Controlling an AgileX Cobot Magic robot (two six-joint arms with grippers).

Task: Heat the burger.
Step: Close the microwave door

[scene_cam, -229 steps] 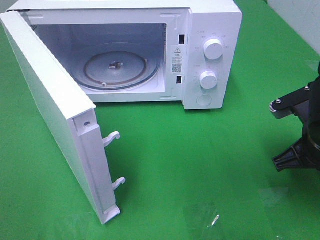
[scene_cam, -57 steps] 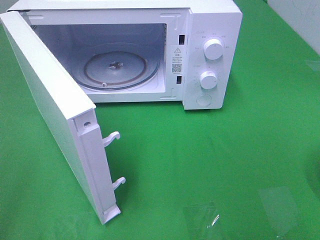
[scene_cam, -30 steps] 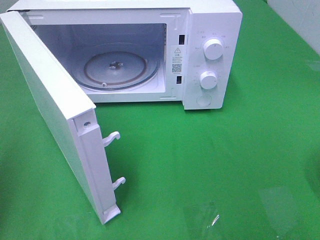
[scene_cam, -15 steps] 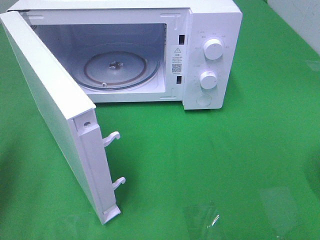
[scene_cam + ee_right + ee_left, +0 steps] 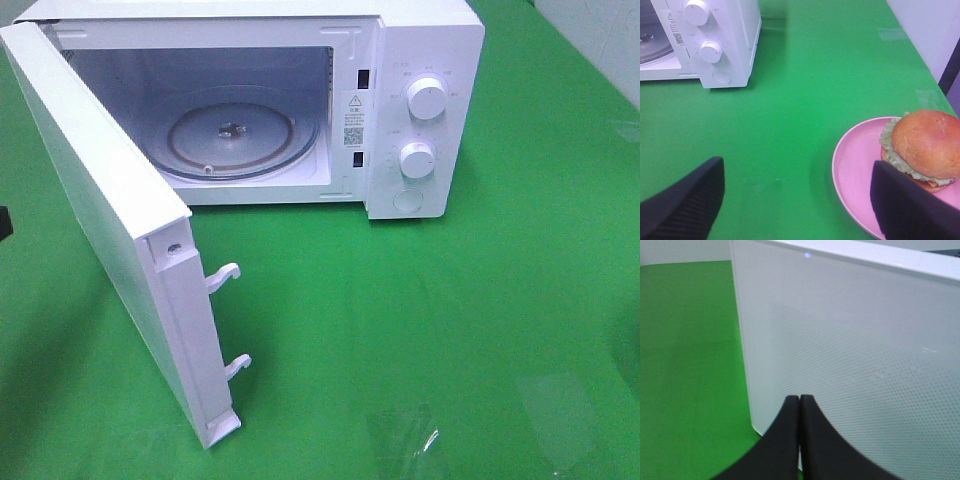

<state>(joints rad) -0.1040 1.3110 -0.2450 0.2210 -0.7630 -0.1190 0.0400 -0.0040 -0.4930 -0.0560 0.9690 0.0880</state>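
The burger [image 5: 926, 144], with its glossy brown bun and green lettuce, sits on a round pink plate [image 5: 855, 160] on the green table; it shows only in the right wrist view. My right gripper [image 5: 797, 172] hovers open above the table, and the burger lies just beyond its one finger [image 5: 905, 205], not between the two. The white microwave [image 5: 420, 60] stands at the back with its door [image 5: 100, 230] swung wide open and its glass turntable [image 5: 235, 135] bare. My left gripper [image 5: 799, 400] is shut, empty, and close to the door's outer face [image 5: 855, 365].
The open door reaches far out over the table toward the front left. Two dials [image 5: 427, 100] and a button are on the microwave's right panel. A dark bit of the left arm [image 5: 3, 222] shows at the left edge of the high view.
A dark bit of the left arm has come into the high view at its left edge. The right arm, seen at the right edge long before, is out of that view.
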